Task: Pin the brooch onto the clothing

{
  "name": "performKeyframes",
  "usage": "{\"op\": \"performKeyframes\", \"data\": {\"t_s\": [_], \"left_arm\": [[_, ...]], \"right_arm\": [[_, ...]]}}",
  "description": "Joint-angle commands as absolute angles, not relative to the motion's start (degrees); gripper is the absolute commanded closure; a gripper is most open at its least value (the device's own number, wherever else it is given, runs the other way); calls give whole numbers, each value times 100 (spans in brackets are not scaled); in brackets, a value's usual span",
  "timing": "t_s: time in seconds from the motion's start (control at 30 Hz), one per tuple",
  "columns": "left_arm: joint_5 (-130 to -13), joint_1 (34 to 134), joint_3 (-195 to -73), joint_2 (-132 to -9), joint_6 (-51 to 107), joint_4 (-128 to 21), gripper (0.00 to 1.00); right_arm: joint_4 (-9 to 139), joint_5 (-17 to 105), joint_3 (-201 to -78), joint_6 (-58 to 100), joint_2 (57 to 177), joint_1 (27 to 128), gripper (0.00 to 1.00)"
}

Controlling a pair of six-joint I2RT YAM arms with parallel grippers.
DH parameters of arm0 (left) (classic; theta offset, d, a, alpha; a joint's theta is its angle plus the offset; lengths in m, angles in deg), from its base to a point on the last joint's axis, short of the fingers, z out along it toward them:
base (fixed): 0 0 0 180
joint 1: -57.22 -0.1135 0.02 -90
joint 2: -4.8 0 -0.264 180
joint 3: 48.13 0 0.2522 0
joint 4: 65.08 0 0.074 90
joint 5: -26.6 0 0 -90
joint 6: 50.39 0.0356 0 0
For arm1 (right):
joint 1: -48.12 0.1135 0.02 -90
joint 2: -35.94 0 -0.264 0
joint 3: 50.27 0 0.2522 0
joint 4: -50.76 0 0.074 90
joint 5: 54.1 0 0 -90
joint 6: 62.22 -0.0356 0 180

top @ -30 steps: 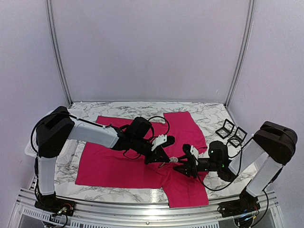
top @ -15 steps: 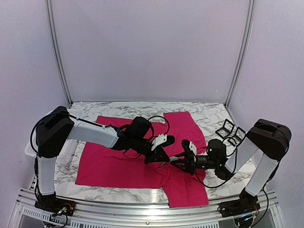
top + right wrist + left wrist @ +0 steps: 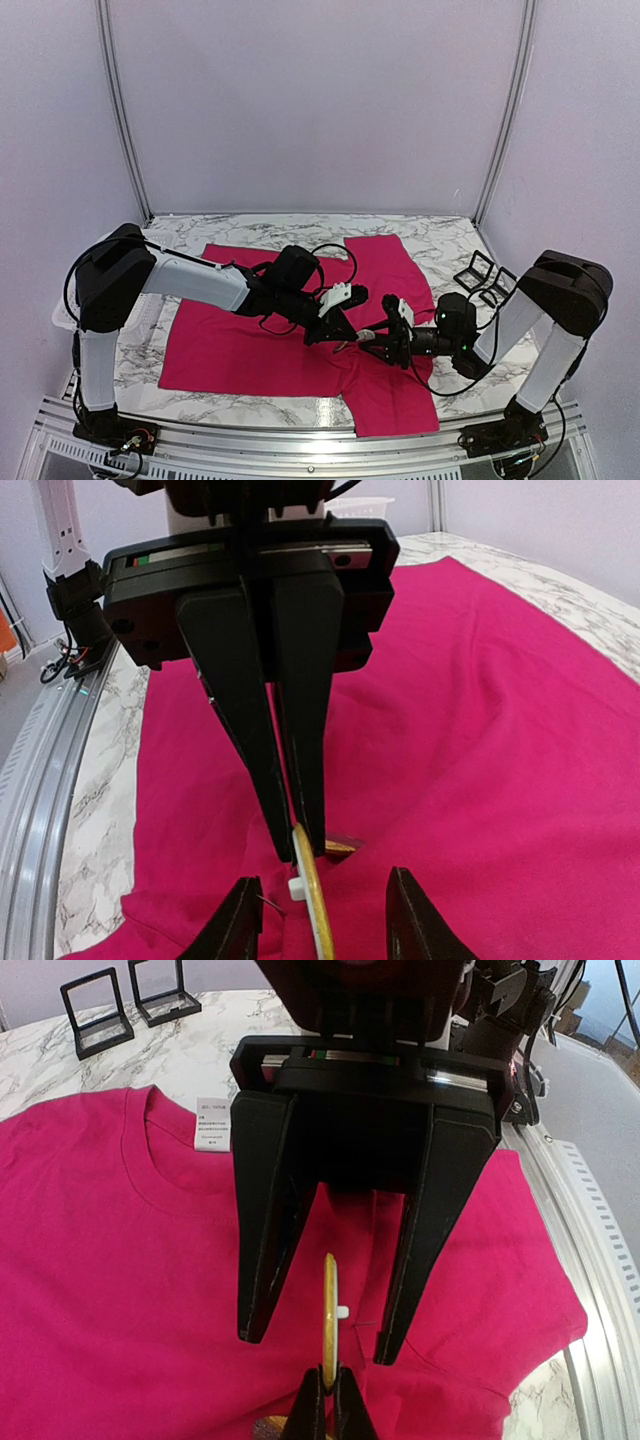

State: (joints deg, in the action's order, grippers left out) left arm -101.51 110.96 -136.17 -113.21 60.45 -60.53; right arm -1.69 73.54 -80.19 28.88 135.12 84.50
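Note:
The crimson-pink T-shirt lies flat on the marble table, its white neck label showing. My left gripper is shut on the brooch, a thin gold disc held on edge just above the shirt, with a small white stud on its back. My right gripper faces it, open, with one finger on each side of the disc and not touching it. In the left wrist view the right gripper's fingers straddle the brooch above my own shut tips.
Two black open frame stands sit at the table's right edge, also in the left wrist view. A small gold-brown piece lies on the shirt under the grippers. The metal front rail runs along the near edge.
The right gripper has moved left toward the left gripper and now brackets the brooch; in the last half second almost nothing moved. The left arm has stayed put.

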Motion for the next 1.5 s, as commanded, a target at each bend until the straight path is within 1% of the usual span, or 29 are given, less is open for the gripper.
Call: {"op": "performKeyframes", "data": {"t_s": [0.0,0.13,0.2,0.3,0.37,0.6,0.8,0.9,1.03,1.27,1.47], "left_arm": [[-10311,11110,-13598,-11059,6111,-6160,100],[-10313,11110,-13589,-11060,6117,-6160,100],[-10311,11110,-13585,-11060,6123,-6161,100],[-10311,11110,-13589,-11057,6123,-6151,100],[-10313,11110,-13589,-11050,6123,-6152,100],[-10313,11136,-13602,-11057,6131,-6151,100],[-10288,11175,-13651,-11081,6131,-6134,100],[-10286,11188,-13637,-11082,6140,-6117,100],[-10239,11189,-13619,-11043,6152,-6097,100],[-10086,11171,-13578,-11024,6027,-6195,100],[-10056,11162,-13572,-11020,6026,-6195,100]], "right_arm": [[-201,7474,-7998,2991,13551,8401,59],[-220,7507,-7967,2992,13552,8382,59],[-236,7509,-7974,2972,13552,8387,62],[-271,7512,-7985,2980,13569,8376,76],[-322,7490,-7991,2952,13586,8371,80],[-261,7303,-8132,2627,13596,8365,84],[207,7120,-8435,2231,13552,8352,89],[275,7059,-8439,2124,13489,8312,90],[224,6874,-8308,1995,13392,8264,95],[-622,6736,-7827,1577,13456,8238,94],[-1371,6863,-7631,1336,13622,8232,93]]}}
